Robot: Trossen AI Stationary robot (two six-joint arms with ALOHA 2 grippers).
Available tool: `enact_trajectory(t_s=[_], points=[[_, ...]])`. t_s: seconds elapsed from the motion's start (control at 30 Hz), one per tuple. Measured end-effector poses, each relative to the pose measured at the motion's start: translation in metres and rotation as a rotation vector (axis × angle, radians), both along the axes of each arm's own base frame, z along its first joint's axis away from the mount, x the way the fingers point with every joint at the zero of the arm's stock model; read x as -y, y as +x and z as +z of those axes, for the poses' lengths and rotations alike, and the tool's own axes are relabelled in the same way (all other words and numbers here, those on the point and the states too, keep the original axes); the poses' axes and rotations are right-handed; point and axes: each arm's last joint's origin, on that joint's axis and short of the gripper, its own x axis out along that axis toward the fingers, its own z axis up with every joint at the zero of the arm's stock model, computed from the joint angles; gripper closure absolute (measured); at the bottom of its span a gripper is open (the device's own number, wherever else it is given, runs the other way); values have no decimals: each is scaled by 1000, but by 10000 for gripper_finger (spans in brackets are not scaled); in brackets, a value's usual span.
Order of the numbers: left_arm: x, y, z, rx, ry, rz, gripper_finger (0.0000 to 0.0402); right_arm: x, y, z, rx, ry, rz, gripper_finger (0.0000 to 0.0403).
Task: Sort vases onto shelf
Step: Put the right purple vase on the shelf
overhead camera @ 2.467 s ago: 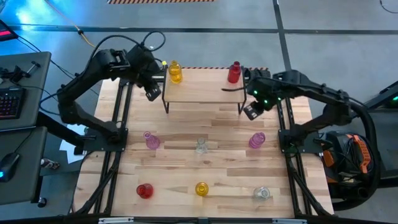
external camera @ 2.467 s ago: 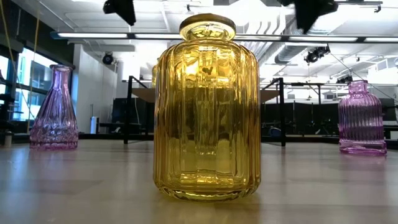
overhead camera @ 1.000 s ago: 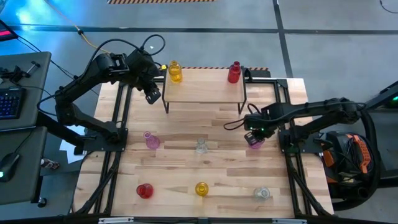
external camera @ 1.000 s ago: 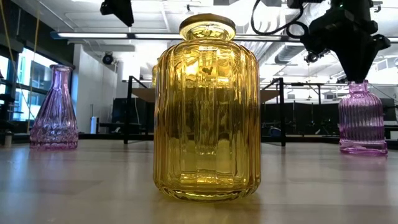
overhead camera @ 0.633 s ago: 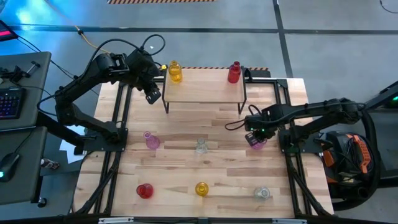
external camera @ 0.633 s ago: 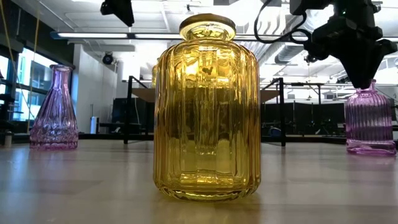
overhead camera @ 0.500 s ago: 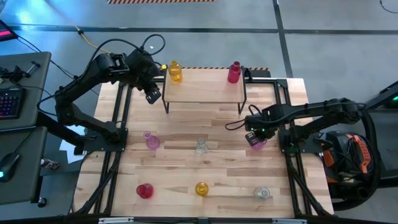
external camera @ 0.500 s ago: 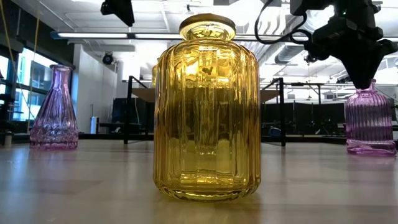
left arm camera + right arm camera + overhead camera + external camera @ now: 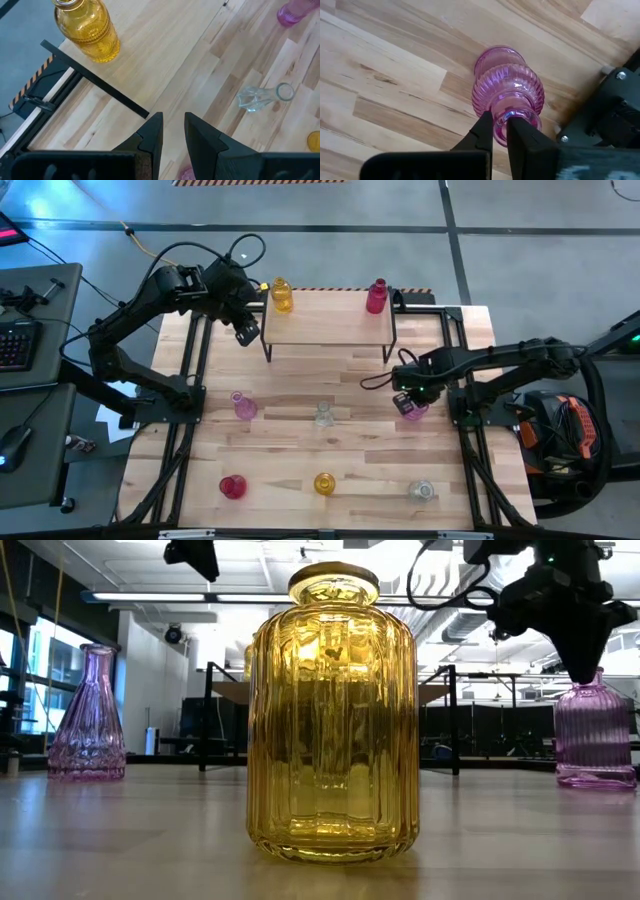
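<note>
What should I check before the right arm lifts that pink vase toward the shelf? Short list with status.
1. Right gripper jaws shut on the neck of the pink vase: ok.
2. Vase upright, base on the table: ok in the low view.
3. Grip firm enough to lift: cannot tell.
4. Free spot on the shelf: ok; only a yellow vase stands at its left end and a pink-red vase at its right end, with the middle bare.
5. Left gripper out of the path: ok, it waits off the shelf's left end, holding nothing.
6. Nearby clear vase clear of the lift: ok, it stands apart.
</note>
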Motion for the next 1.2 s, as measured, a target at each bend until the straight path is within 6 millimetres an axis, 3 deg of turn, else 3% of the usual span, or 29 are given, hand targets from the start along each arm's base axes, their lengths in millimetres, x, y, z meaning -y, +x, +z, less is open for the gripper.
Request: enact_trajectory(t_s=[0.37,0.6,0.77,0.93,1.2], points=[[0,0,0,-3,3,-7,330,0,10,47,142,-22,12,401],[0,0,0,-3,3,-7,330,6,15,101,335,-115,30,402],[0,0,0,-3,3,-7,330,21,10,138,443,-235,29,402],[0,0,0,-1,0,-2,330,37,8,161,458,-322,57,402],[0,0,0,2,-5,7,330,68,35,184,447,-420,197,402]])
